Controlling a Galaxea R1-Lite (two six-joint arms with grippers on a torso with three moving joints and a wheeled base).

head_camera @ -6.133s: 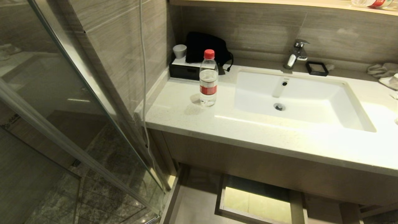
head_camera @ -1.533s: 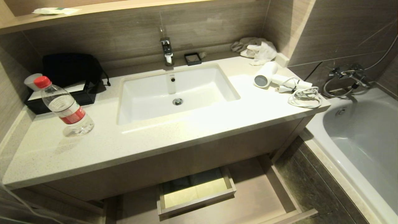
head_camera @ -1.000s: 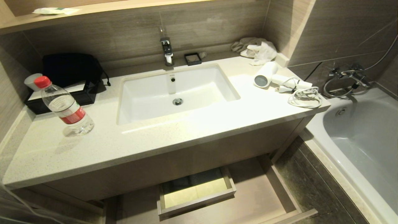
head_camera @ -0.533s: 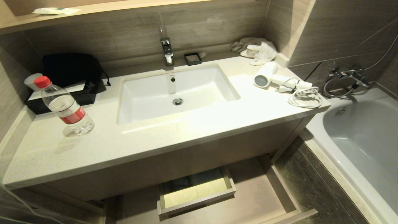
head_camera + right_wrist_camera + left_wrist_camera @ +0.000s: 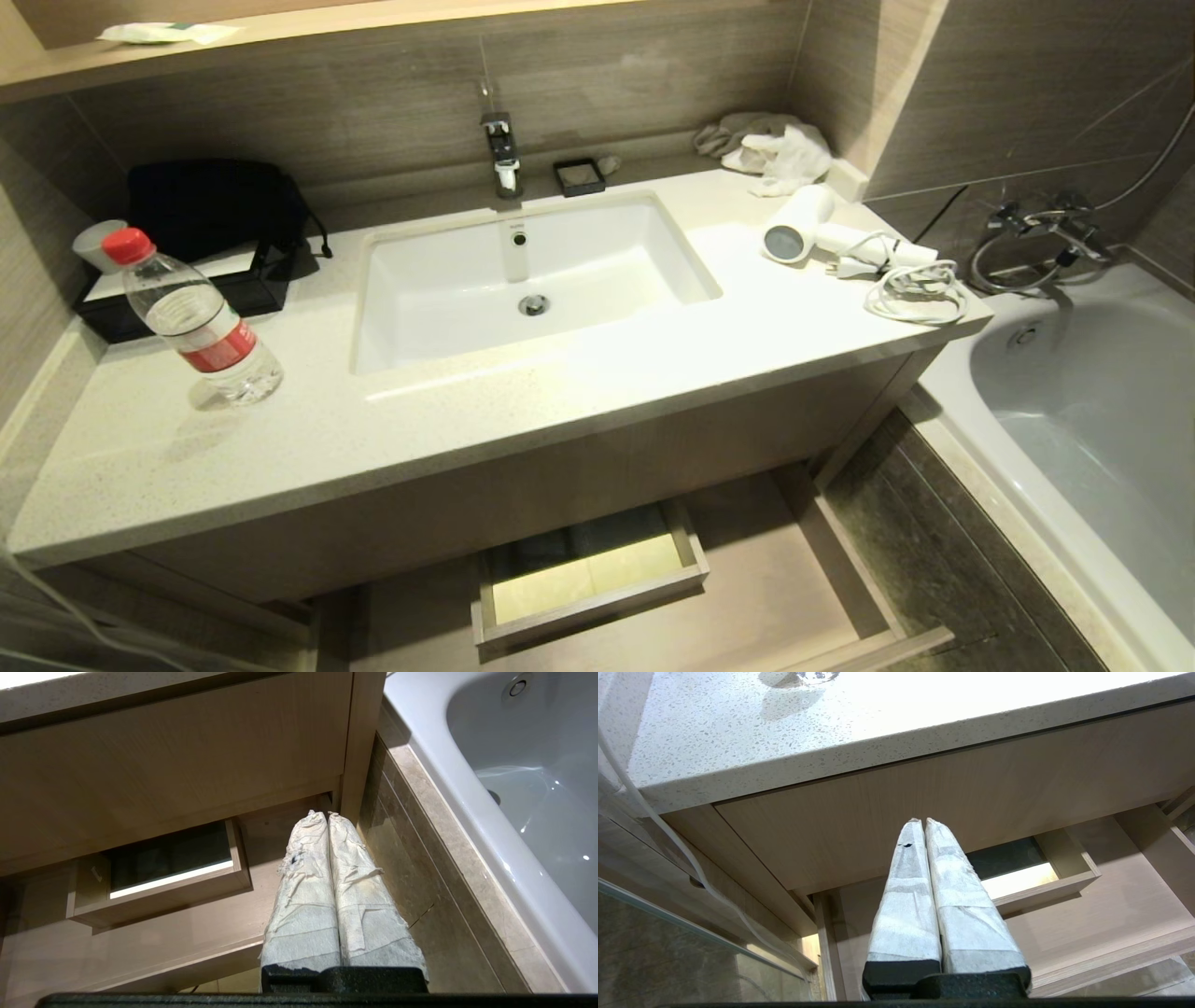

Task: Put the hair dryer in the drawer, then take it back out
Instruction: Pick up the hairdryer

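Hair dryer (image 5: 799, 230) lies untouched on the desk (image 5: 579, 392), upper right of frame. Drawer (image 5: 775, 597) stands open below. My left end effector (image 5: 923, 822) and right end effector (image 5: 320, 815) are closed, empty. Nothing done yet.

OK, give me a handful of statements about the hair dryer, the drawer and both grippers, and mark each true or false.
1. The hair dryer lies on the countertop, right of the sink. True.
2. The drawer is pushed shut. False: it stands pulled open.
3. The left gripper is shut and empty. True.
4. The right gripper holds the hair dryer. False: it is shut on nothing, low by the cabinet.
5. The water bottle lies in the sink. False: it stands on the countertop.
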